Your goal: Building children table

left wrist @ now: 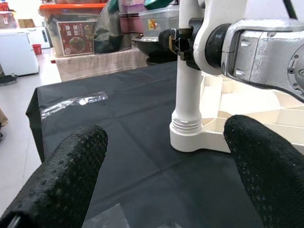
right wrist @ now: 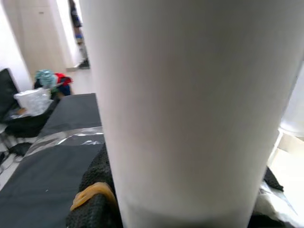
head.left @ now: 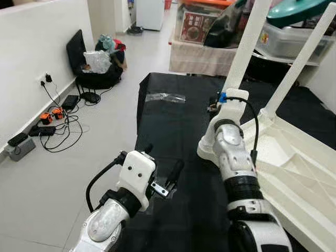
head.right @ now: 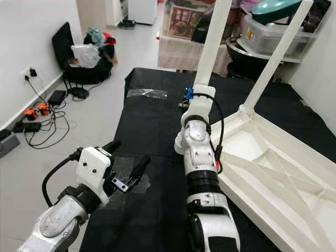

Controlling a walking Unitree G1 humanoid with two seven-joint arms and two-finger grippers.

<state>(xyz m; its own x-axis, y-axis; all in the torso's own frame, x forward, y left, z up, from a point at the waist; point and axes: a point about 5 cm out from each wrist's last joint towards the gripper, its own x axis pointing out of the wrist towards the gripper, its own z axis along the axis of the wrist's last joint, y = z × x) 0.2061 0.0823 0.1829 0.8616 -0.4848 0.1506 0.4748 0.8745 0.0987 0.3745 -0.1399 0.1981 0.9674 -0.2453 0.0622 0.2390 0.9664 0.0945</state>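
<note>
A white children's table (head.left: 294, 173) lies upside down on the black-covered worktop (head.left: 178, 121). Two white legs stand up from it: the near-left leg (head.left: 247, 47) and a farther leg (head.left: 302, 63). My right gripper (head.left: 216, 102) is shut on the near-left leg a little above its threaded base (left wrist: 186, 126). In the right wrist view that leg (right wrist: 190, 104) sits against a black finger pad (right wrist: 95, 190). My left gripper (head.left: 164, 160) hovers open and holds nothing, low over the cloth in front and to the left of that leg. Its fingertips (left wrist: 71, 175) frame the leg's base.
A strip of clear tape lies on the cloth beyond the grippers. The worktop's left edge drops to the floor, where cables and power strips (head.left: 52, 123) lie by the wall. An open black suitcase with bags (head.left: 92, 63) lies farther back. Storage boxes (head.left: 199, 26) crowd the far end.
</note>
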